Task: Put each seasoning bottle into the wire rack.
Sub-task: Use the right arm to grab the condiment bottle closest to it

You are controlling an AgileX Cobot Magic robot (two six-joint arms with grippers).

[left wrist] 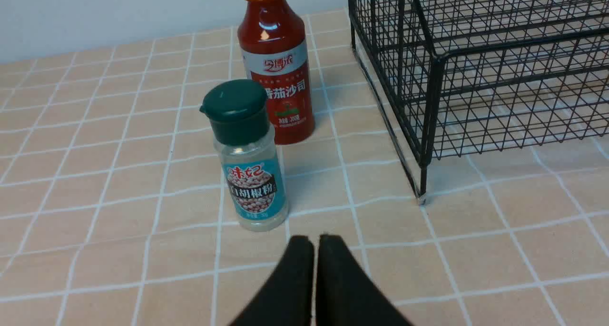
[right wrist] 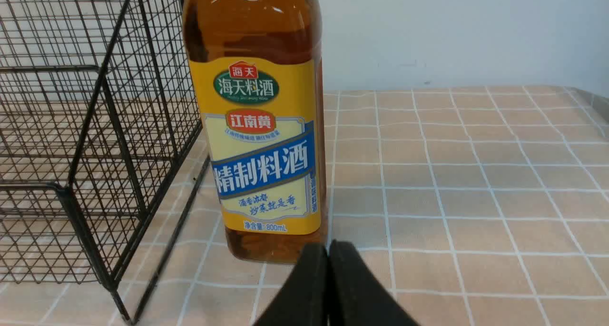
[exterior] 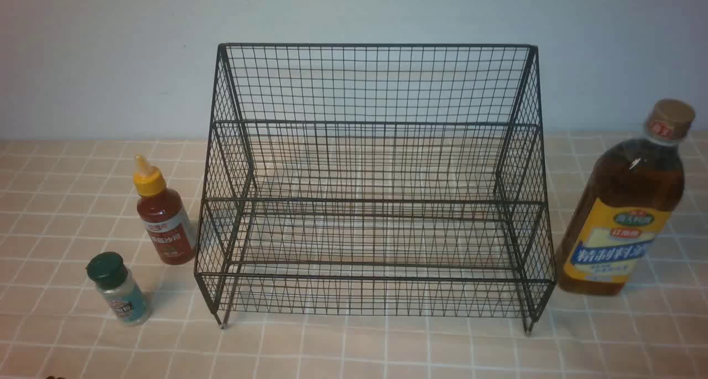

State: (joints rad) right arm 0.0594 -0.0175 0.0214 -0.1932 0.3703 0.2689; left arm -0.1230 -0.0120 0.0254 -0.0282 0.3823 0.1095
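Note:
The black wire rack (exterior: 376, 163) stands empty at the table's middle, and shows in the left wrist view (left wrist: 476, 69) and right wrist view (right wrist: 85, 140). The tall amber bottle (exterior: 625, 202) with yellow-blue label stands upright to its right (right wrist: 259, 126). The red sauce bottle (exterior: 163, 213) with yellow nozzle and the green-capped shaker (exterior: 117, 289) stand upright to the rack's left (left wrist: 276, 74), (left wrist: 250, 159). My left gripper (left wrist: 316, 240) is shut and empty, short of the shaker. My right gripper (right wrist: 328, 247) is shut and empty, just short of the amber bottle's base. Neither gripper shows in the front view.
The table (exterior: 354, 346) has a tan checked cloth. A pale wall (exterior: 110, 47) rises behind the rack. The table's right edge (right wrist: 594, 95) shows in the right wrist view.

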